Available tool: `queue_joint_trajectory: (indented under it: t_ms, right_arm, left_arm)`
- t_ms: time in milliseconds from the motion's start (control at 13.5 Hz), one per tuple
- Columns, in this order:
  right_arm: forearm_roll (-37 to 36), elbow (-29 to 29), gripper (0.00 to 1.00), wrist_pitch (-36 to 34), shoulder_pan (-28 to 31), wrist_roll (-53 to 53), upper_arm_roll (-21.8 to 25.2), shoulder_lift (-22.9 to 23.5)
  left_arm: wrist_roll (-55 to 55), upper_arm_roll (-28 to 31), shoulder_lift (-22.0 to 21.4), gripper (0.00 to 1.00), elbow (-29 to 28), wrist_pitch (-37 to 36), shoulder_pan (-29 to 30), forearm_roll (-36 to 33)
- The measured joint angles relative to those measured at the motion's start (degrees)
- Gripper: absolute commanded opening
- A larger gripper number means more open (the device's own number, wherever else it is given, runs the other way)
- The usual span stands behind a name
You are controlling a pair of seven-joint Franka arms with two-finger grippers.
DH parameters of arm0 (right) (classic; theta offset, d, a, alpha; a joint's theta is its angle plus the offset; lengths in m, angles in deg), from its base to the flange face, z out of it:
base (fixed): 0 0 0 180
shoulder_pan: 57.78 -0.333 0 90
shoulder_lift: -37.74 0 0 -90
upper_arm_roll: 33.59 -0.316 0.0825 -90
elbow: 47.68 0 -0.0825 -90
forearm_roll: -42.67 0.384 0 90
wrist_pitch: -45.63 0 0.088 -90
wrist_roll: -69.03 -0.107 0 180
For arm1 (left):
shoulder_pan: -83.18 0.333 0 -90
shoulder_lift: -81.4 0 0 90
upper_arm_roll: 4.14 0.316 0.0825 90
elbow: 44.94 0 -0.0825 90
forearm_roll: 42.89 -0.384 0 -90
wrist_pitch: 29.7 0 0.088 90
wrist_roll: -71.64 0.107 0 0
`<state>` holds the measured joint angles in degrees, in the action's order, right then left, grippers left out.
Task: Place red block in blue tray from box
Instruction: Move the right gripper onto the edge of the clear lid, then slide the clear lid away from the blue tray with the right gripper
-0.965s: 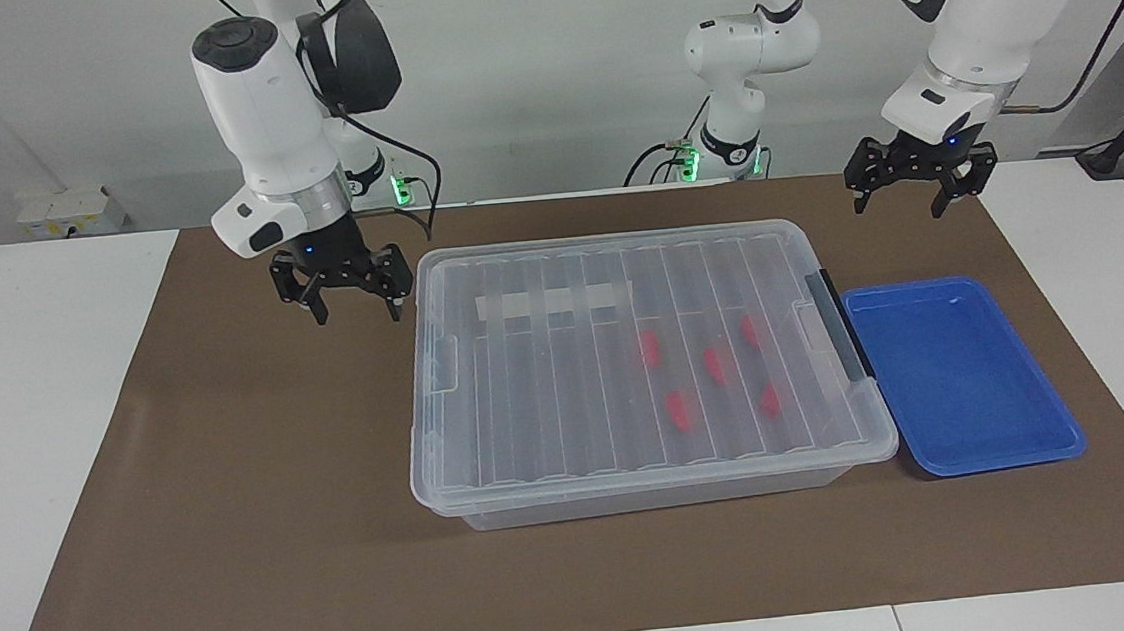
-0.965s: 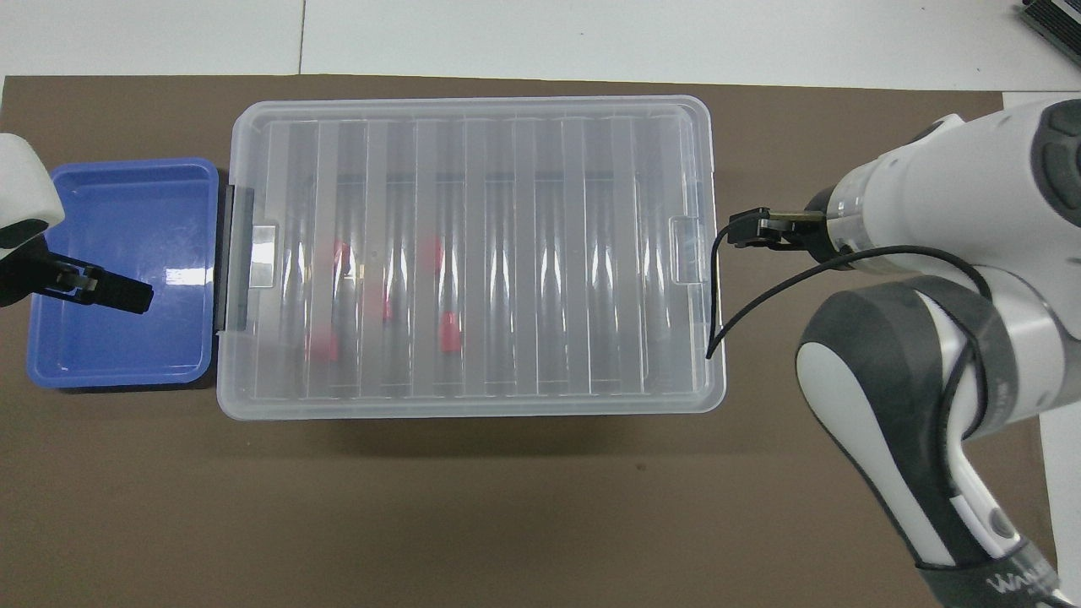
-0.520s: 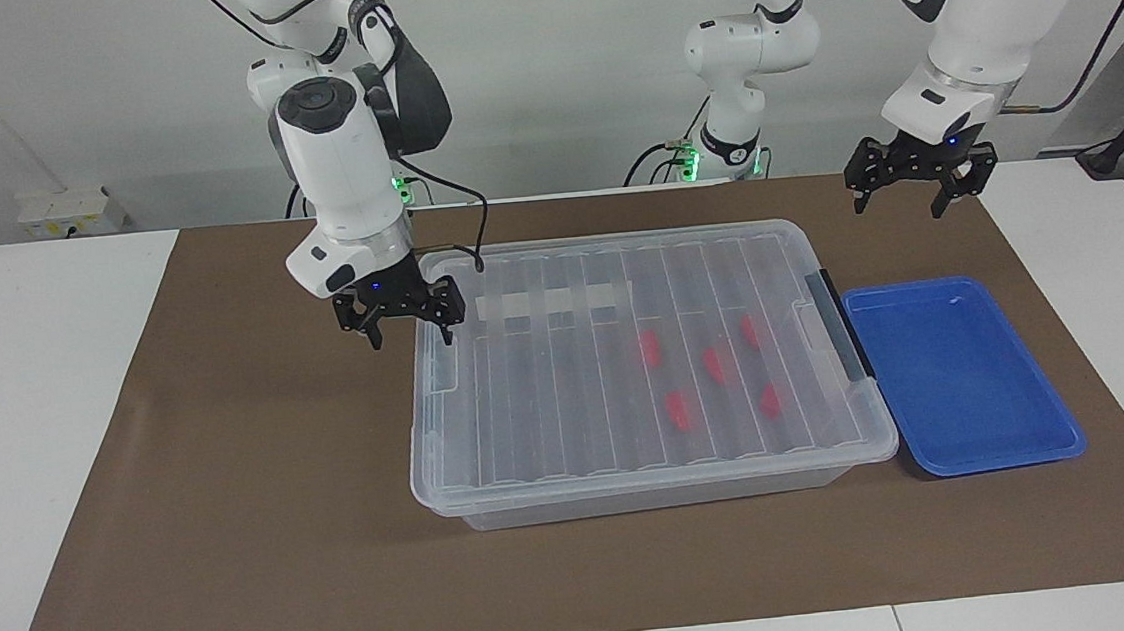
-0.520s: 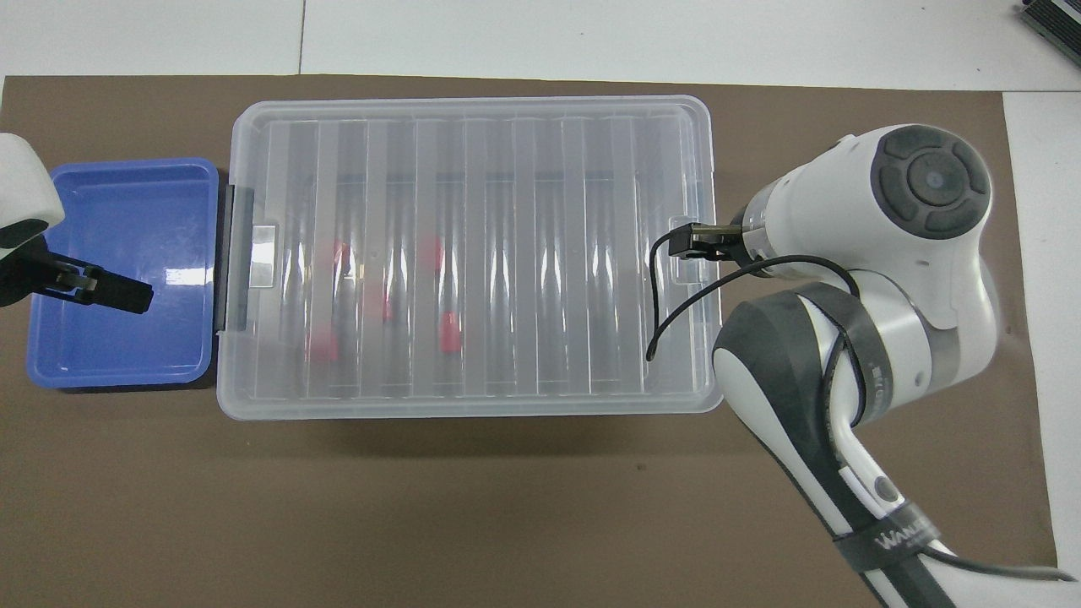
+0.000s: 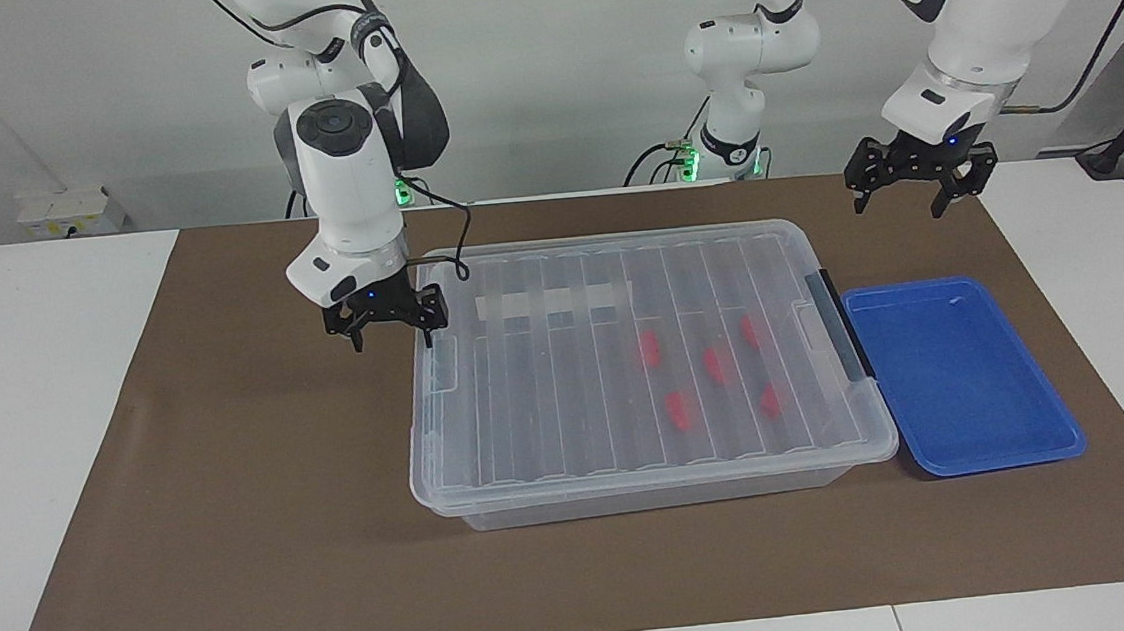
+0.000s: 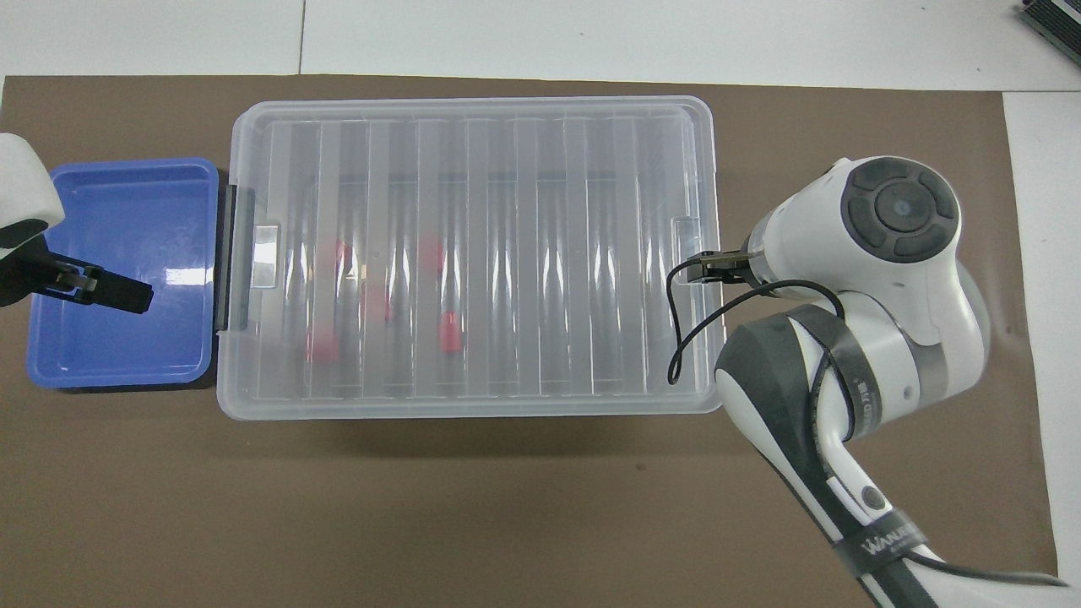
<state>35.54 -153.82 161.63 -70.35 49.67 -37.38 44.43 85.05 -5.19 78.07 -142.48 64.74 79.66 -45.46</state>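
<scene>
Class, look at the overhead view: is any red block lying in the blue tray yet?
No: the blue tray holds nothing, and the red blocks lie inside the lidded box.

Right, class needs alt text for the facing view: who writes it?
A lidded clear box holding red blocks sits on a brown mat beside an empty blue tray. The right gripper, open, hangs at the box's end; the left gripper, open, waits raised near the tray.

Probably a robotics lab: three mounted arms, bare white walls.

The box is set on the mat, with the tray just beside its left-arm end. Five blocks are enclosed in the box.
</scene>
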Motion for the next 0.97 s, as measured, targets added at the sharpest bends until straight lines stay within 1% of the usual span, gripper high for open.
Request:
queue_joint_trajectory:
  t_ms: [371, 743, 965]
  right_arm:
    - [-0.1, -0.5, 1.0, -1.2, 3.4, 9.0, 0.2, -1.0]
    - [-0.1, -1.2, 1.0, -1.4, 9.7, 24.4, 0.3, -1.2]
    - [-0.1, -1.5, 1.0, -1.3, 13.0, 30.9, 0.3, -1.2]
  left_arm:
    - [0.0, 0.0, 0.0, 1.0, 0.0, 0.0, 0.0, 0.0]
    - [0.0, -0.1, -1.1, 1.0, 0.0, -0.1, 0.0, 0.0]
    - [0.0, -0.7, -1.1, 1.0, 0.0, -0.6, -0.7, 0.0]
